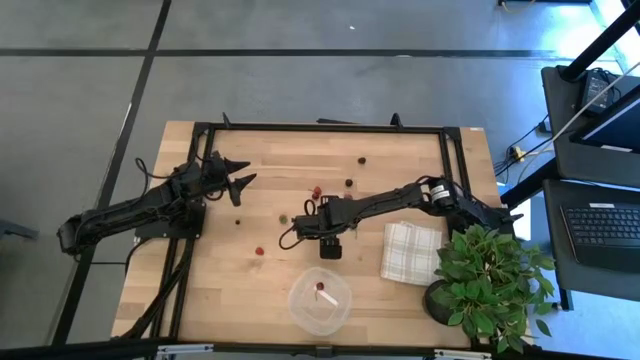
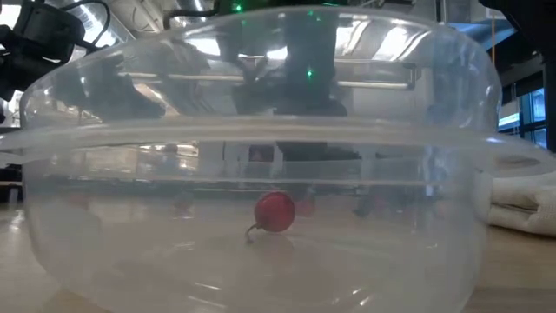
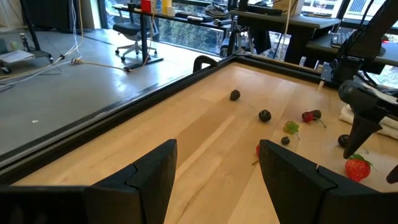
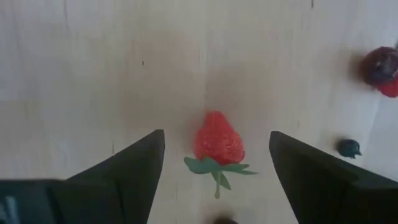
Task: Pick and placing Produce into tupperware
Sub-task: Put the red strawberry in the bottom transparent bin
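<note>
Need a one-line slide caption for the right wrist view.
Right gripper, jaws open, straddles a strawberry lying on the table.

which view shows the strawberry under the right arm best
The right wrist view: the strawberry fills the middle, red body and green leaves clear, lying between the open right tool fingers. The left wrist view shows it small at the edge. The high view hides it; the low view shows it only as a red blur through the tupperware.

- The tupperware (image 1: 319, 303) is sitting at the table's (image 1: 240, 290) near edge, one berry (image 2: 274, 212) lying inside it.
- A cloth (image 1: 410, 252) is lying to its right, beside a potted plant (image 1: 490, 272).
- A strawberry (image 4: 218, 139) is lying between the right tool's (image 4: 216, 163) fingers, mid-table.
</note>
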Available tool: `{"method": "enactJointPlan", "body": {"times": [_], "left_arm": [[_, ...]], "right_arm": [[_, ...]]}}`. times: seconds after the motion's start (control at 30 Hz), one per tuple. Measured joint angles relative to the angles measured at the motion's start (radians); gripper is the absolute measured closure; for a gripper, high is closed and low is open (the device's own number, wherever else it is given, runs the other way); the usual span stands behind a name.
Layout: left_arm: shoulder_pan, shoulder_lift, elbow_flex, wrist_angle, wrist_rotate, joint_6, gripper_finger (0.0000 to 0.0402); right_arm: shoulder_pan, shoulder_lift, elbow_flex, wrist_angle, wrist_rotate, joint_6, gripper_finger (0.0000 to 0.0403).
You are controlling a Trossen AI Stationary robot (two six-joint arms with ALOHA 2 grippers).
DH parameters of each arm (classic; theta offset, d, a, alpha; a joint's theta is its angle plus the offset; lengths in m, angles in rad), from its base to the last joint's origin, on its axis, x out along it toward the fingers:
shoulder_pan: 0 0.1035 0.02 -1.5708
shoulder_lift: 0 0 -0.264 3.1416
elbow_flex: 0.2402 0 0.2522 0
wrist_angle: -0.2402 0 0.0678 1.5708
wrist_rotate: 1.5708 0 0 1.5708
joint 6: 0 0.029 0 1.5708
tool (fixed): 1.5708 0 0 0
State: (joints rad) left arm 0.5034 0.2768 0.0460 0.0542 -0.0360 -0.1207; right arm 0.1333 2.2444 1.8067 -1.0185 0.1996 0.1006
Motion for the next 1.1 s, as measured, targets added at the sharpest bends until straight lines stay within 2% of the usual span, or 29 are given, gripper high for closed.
{"method": "enactJointPlan", "body": {"times": [0.4, 0.73, 1.1], "left_arm": [[0.0, 0.0, 0.0, -0.009, 0.0, 0.0, 0.0182], [0.0, 0.0, 0.0, -0.009, 0.0, 0.0, 0.0182], [0.0, 0.0, 0.0, -0.009, 0.0, 0.0, 0.0182]], "right_arm": [[-0.008, -0.005, -0.118, 0.064, 0.001, 0.0, 0.015], [-0.012, -0.001, -0.104, 0.085, -0.002, -0.054, 0.0165], [-0.026, 0.0, -0.104, 0.095, -0.016, -0.033, 0.017]]}}
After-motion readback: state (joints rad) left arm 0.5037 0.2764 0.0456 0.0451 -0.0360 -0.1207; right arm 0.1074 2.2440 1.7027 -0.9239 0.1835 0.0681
